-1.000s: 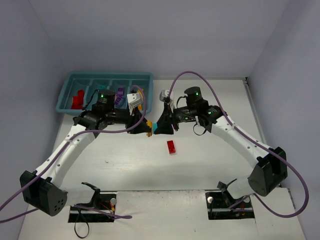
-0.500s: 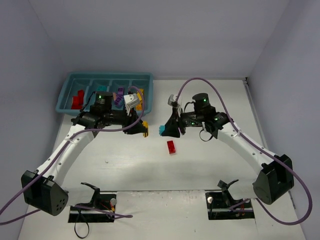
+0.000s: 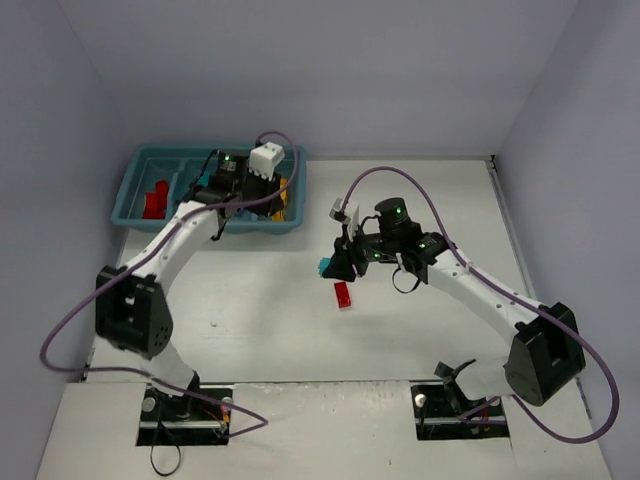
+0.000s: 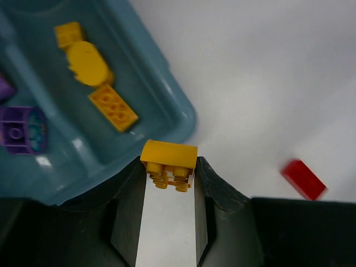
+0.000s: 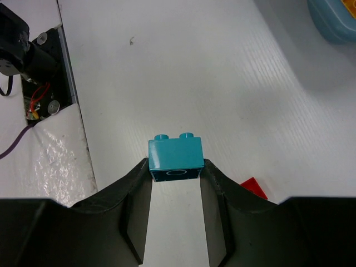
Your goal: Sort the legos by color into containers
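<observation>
fingers [image 4: 127, 207] of left gripper [image 4: 168, 167] clenched on a yellow brick [image 4: 168, 154]; those of right gripper [image 5: 176, 167] clenched on a teal brick [image 5: 176, 156]. matte black and curved inward on both.

white table [image 3: 260, 300], faintly ribbed, with a crinkled shiny sheet [image 5: 50, 161] at the near edge.

teal-blue tray [image 4: 167, 103] at the far left of the table: glossy moulded plastic, rounded corners, flared rim, narrow compartments side by side.

teal brick held above bare table: smooth, two round studs on the far edge, a ring on the near face.

yellow brick held just off the tray's rounded corner, studs toward the camera.

red brick [image 3: 343, 294] flat on the table, oblong, near the right gripper.

in the end compartment by that corner: an orange-yellow studded plate [image 4: 113, 107], a rounded yellow piece [image 4: 88, 63], a small yellow block [image 4: 68, 33]. next compartment: a purple piece [image 4: 19, 129] with teal in it. red pieces [image 3: 153, 198] in the far-left compartment.
</observation>
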Controlling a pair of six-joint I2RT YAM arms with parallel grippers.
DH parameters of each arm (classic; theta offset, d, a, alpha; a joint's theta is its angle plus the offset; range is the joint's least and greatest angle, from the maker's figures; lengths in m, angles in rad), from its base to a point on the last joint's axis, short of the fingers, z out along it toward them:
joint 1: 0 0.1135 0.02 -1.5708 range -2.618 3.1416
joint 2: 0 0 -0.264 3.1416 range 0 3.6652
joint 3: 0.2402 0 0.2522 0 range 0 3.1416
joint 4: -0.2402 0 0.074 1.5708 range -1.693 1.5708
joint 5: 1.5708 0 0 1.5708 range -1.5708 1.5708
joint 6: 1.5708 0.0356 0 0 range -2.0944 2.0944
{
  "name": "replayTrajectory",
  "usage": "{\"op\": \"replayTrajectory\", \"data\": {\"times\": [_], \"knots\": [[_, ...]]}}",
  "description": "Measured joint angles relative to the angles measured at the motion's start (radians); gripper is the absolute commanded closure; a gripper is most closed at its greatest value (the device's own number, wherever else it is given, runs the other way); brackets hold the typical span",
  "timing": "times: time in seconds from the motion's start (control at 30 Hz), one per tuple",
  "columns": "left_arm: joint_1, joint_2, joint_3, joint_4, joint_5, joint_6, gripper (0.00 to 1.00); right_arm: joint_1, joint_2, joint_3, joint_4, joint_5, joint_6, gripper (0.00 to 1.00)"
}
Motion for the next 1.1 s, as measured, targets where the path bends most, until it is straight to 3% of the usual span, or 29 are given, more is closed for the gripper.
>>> {"op": "replayTrajectory", "data": {"times": [0.23, 0.37, 0.5, 0.7, 0.83, 0.97, 1.1], "knots": [[0.009, 0.372, 0.319, 0.017, -0.290, -0.051, 0.66, 0.055, 0.047, -0.013, 0.043, 0.053, 0.042, 1.00], [0.014, 0.526, 0.458, 0.001, -0.369, -0.066, 0.47, 0.060, 0.056, -0.014, 0.046, 0.074, 0.052, 1.00], [0.016, 0.597, 0.518, -0.007, -0.407, -0.079, 0.42, 0.064, 0.056, -0.014, 0.053, 0.099, 0.065, 1.00], [0.011, 0.567, 0.507, -0.016, -0.474, -0.131, 0.42, 0.064, 0.056, -0.016, 0.060, 0.169, 0.080, 1.00], [-0.018, 0.420, 0.372, -0.024, -0.542, -0.188, 0.38, 0.049, 0.056, -0.021, 0.069, 0.212, 0.102, 1.00], [-0.129, 0.250, 0.274, -0.109, -0.641, -0.304, 0.38, -0.007, 0.056, -0.047, 0.083, 0.288, 0.152, 1.00], [-0.305, 0.148, 0.219, -0.168, -0.704, -0.434, 0.30, -0.103, 0.046, -0.106, 0.088, 0.401, 0.234, 1.00]]}}
